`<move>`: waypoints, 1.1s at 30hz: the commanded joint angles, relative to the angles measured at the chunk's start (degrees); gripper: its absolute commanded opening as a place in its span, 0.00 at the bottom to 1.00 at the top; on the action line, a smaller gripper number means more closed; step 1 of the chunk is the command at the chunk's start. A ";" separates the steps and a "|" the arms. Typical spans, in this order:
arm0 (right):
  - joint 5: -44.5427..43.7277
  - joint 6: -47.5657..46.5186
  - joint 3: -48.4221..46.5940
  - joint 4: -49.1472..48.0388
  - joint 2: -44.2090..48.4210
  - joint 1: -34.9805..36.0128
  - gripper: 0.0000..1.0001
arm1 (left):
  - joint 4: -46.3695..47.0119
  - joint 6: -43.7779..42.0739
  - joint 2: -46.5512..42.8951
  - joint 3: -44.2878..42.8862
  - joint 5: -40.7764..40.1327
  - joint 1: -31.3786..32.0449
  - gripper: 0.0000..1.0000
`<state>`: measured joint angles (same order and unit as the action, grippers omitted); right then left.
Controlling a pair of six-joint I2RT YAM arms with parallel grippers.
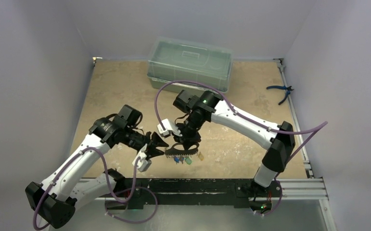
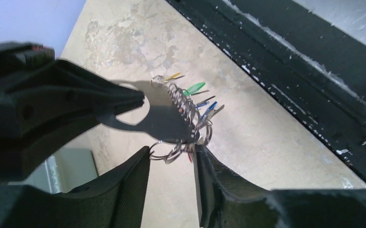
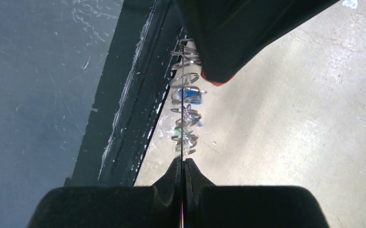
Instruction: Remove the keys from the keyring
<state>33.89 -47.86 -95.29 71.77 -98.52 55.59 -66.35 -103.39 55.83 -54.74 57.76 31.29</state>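
The keyring (image 2: 164, 121) is a thin flat plate carrying a row of small wire rings, held in the air near the table's front edge. Several keys (image 1: 183, 160) hang from those rings: green (image 2: 193, 88), yellow (image 2: 173, 76) and blue (image 2: 209, 108). My right gripper (image 3: 183, 161) is shut on the plate's edge. My left gripper (image 2: 173, 152) has come in from the left. Its jaws stand apart, with the end rings (image 2: 169, 153) lying between the very fingertips and touching them. A red bit shows behind one finger.
A clear lidded plastic box (image 1: 189, 63) stands at the back of the table. Blue-handled pliers (image 1: 280, 91) lie at the far right edge. A black rail (image 1: 198, 185) runs along the front, just below the hanging keys.
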 commanded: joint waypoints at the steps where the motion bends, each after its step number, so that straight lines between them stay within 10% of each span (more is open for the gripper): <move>1: 0.02 0.59 1.92 -2.23 5.74 0.00 0.00 | 1.06 5.84 -1.87 1.10 -3.31 0.35 0.35; 10: -0.63 1.23 4.28 -2.83 9.63 -3.20 0.00 | 2.82 8.13 -5.12 3.13 -5.24 0.26 0.21; 14: -0.21 1.45 4.49 -3.88 10.72 -4.15 0.00 | 11.19 22.53 -6.11 3.98 -3.71 0.18 0.15; 21: 1.78 1.66 6.26 -5.89 12.67 -4.84 0.00 | 39.78 56.80 -13.33 12.89 -4.24 -0.97 0.36; 33: 4.20 5.40 7.11 -10.93 14.93 -5.06 0.00 | 48.72 68.19 -15.13 20.63 -0.91 -0.97 0.51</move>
<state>35.40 -44.23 -88.03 64.40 -85.71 50.87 -23.44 -41.21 41.47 -35.70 53.74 30.61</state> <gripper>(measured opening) 0.016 0.488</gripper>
